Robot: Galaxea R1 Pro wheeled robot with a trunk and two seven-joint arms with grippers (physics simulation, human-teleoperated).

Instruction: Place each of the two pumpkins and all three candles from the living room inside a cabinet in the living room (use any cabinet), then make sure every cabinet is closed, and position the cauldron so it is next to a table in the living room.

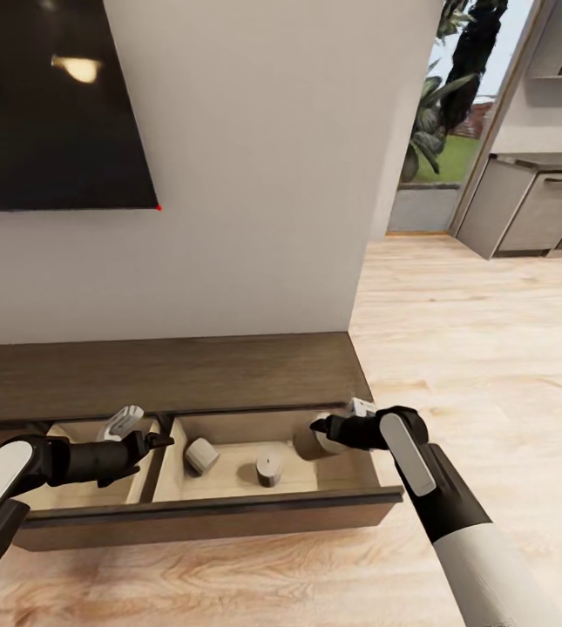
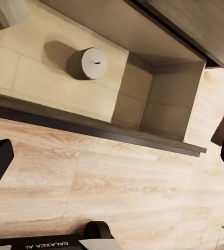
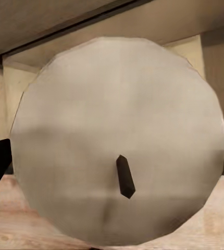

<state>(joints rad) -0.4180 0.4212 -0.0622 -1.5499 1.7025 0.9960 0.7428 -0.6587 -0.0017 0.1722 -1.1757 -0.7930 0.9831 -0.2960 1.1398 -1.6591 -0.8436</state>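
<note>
The floor (image 1: 228, 575) of light planks lay nearest, and just behind it stood the open drawer (image 1: 220, 509) of the cabinet (image 1: 159, 374), the landmark here. Over the drawer's right end the right gripper (image 1: 322, 431) pinched a third candle (image 1: 311, 442) between its jaws, held upright; in the right wrist view that candle's (image 3: 117, 140) pale round top with its dark wick faced the camera, black fingers at either edge. Near the drawer's middle one candle (image 1: 268, 470) stood upright on the pale wood; the left wrist view showed it (image 2: 88, 63) too. Another candle (image 1: 200, 455) lay tipped just left of it. Over the drawer's left compartment hung the left gripper (image 1: 145, 441), jaws spread and empty. Above the cabinet hung the black TV (image 1: 54, 104) on the grey wall (image 1: 263, 174).
</note>
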